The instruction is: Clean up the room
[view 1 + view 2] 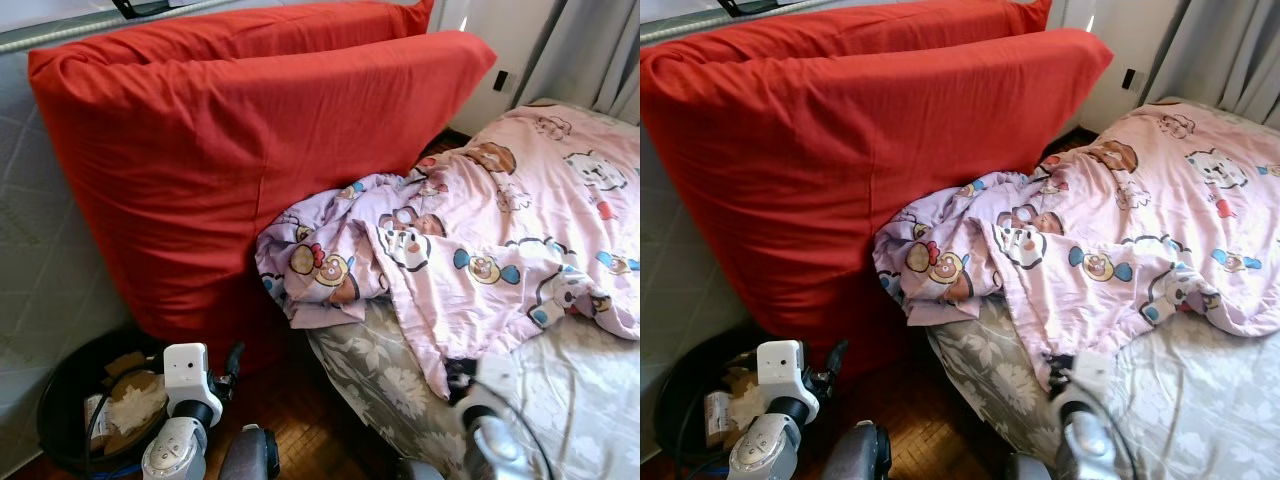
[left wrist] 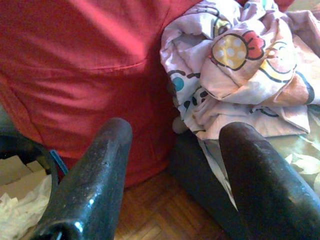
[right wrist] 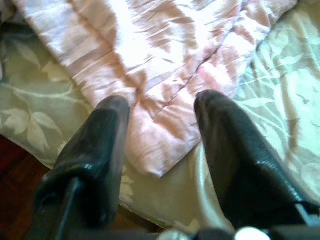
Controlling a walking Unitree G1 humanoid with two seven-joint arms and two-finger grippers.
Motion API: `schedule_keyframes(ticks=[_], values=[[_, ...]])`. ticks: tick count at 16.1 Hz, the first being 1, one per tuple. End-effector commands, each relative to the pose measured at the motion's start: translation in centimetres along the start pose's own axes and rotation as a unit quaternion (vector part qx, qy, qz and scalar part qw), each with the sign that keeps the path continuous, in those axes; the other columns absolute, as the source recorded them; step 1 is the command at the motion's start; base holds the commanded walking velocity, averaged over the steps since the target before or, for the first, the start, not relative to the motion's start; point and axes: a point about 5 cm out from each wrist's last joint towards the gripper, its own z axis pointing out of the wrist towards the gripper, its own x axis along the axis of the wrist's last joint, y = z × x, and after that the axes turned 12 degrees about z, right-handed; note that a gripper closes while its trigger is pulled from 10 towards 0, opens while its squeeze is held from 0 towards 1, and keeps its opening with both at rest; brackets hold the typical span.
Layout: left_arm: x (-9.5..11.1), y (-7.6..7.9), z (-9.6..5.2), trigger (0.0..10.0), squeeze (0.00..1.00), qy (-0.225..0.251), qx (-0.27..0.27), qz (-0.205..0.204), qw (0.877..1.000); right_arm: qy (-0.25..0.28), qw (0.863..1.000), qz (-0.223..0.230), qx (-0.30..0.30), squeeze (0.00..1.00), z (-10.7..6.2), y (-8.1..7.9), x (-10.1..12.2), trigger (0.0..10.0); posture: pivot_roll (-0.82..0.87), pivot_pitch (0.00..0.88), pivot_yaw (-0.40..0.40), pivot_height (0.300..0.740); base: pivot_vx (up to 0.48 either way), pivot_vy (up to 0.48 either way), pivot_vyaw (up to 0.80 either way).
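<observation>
A pink cartoon-print blanket (image 1: 500, 230) lies crumpled across the bed (image 1: 580, 390), bunched at its near-left end (image 2: 240, 65). A big folded red mattress leans against the wall beside the bed. My left gripper (image 2: 172, 155) is open, low over the wooden floor, facing the gap between the red mattress (image 2: 90, 75) and the bed's corner. My right gripper (image 3: 160, 115) is open just above a hanging corner of the blanket (image 3: 160, 145) at the bed's near edge, touching nothing.
A black round bin (image 1: 60, 400) holding paper and cardboard scraps stands on the floor at the lower left, against the grey padded wall (image 1: 50, 250). Wooden parquet (image 1: 300, 410) runs between bin and bed. Grey curtains (image 1: 590, 50) hang at the far right.
</observation>
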Motion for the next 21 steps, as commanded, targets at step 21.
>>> schedule_keyframes(ticks=[21], values=[[0.5, 0.1, 0.5, 10.0, 0.0, 0.002, -0.013, 0.013, 1.0, -0.02, 1.0, 0.005, -0.018, 0.0, 0.6, -0.6, 0.1, 10.0, 0.03, 0.098, 0.005, 0.635, 0.13, 0.0, 0.0]])
